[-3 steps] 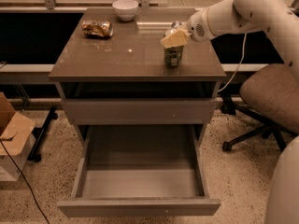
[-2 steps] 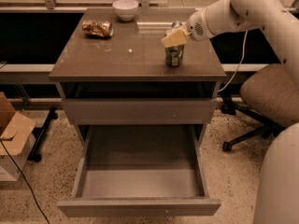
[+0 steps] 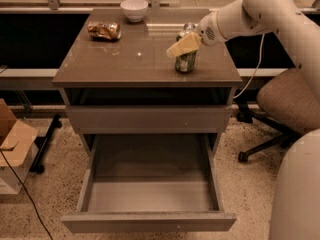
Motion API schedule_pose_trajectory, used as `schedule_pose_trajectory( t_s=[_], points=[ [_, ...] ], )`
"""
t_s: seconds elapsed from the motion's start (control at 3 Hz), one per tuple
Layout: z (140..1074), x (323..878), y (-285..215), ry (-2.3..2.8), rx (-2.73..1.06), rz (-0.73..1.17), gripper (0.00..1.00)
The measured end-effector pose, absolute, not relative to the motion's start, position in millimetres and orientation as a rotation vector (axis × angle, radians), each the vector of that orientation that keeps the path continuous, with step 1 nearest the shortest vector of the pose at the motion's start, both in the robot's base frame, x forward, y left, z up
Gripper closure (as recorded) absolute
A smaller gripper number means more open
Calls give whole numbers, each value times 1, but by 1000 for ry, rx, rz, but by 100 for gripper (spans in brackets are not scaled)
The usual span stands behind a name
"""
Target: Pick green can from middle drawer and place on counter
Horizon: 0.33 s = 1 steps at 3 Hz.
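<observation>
The green can (image 3: 185, 62) stands upright on the counter (image 3: 130, 59), near its right front part. My gripper (image 3: 181, 45) reaches in from the right on a white arm and sits at the can's top, covering its upper part. The middle drawer (image 3: 150, 196) is pulled out wide below the counter; its grey inside shows nothing in it.
A crushed orange-gold can (image 3: 104, 30) lies at the counter's back left, a white bowl (image 3: 134, 9) at the back middle. A silver can (image 3: 189, 28) shows just behind my gripper. An office chair (image 3: 290, 101) stands at the right, a cardboard box (image 3: 12, 144) at the left.
</observation>
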State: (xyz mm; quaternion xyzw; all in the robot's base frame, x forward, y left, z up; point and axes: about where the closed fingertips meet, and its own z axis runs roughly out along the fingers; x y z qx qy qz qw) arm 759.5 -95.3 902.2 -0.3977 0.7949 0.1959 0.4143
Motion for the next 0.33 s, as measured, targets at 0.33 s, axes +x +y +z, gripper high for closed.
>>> schedule_pose_trajectory(
  t_s=[0.33],
  points=[
    [902, 760, -95, 1998, -1000, 492, 0]
  ],
)
